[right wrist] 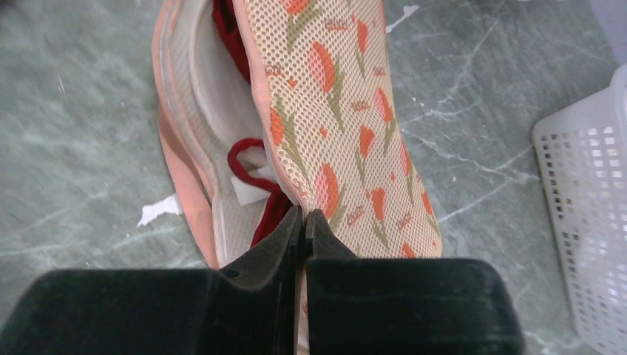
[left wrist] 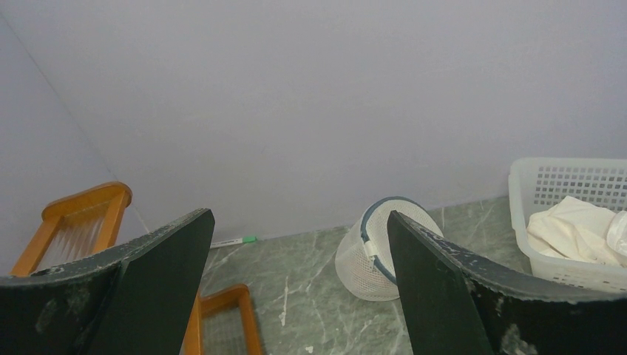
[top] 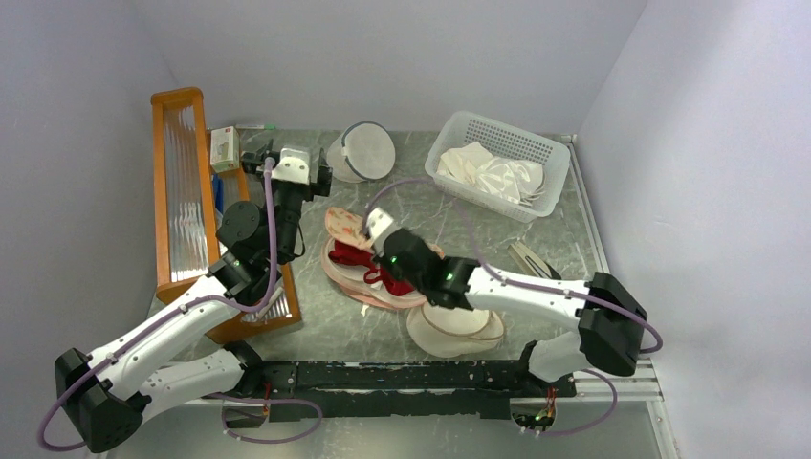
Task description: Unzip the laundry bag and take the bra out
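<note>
The laundry bag (top: pixel 346 279) lies unzipped at the table's middle, peach with a carrot print. Its upper flap (right wrist: pixel 336 111) stands lifted, and the pale lining shows. My right gripper (right wrist: pixel 304 216) is shut on the flap's near edge (top: pixel 376 251). The deep red bra (right wrist: pixel 231 37) lies inside the bag, with a strap loop (right wrist: pixel 244 151) next to the jaws. From above, the bra (top: pixel 356 256) shows between the two halves. My left gripper (left wrist: pixel 299 216) hangs open and empty above the back left of the table (top: pixel 287 164), away from the bag.
A white mesh dome bag (top: pixel 363 151) lies on its side at the back. A white basket (top: pixel 457 129) holds white cloth at the back right. A wooden rack (top: pixel 182 191) runs along the left. A round cream pouch (top: pixel 454 330) lies under the right forearm.
</note>
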